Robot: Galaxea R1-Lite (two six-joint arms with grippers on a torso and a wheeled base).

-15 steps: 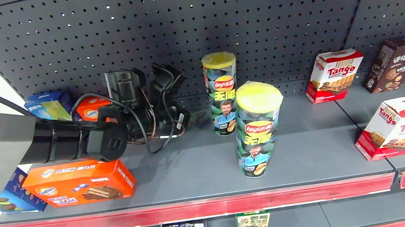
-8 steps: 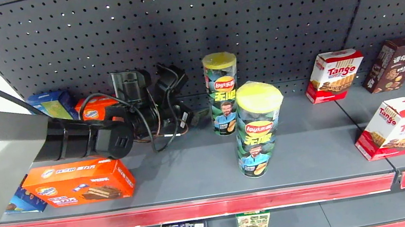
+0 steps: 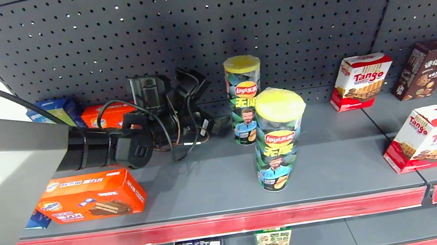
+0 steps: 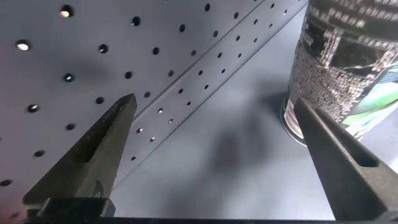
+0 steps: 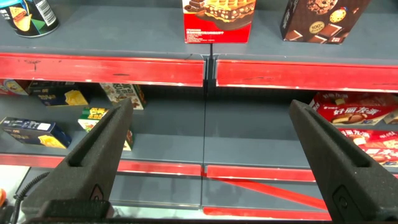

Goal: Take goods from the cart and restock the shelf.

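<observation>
Two cans stand upright on the shelf [image 3: 211,185]: the rear can [image 3: 246,98] close to the pegboard [image 3: 185,22], the front can [image 3: 280,139] just before it, nearer the shelf's red edge. The left gripper [image 4: 211,115] sits low by the pegboard, just beside the rear can, jaws wide apart and holding nothing. One finger is very near the can's base, though contact can't be told. That can looks placed and released. The right gripper [image 5: 210,109] is likewise spread and empty, facing the lower shelves [image 5: 161,134]. Likely left to do: back the arm out and fetch more from the cart.
</observation>
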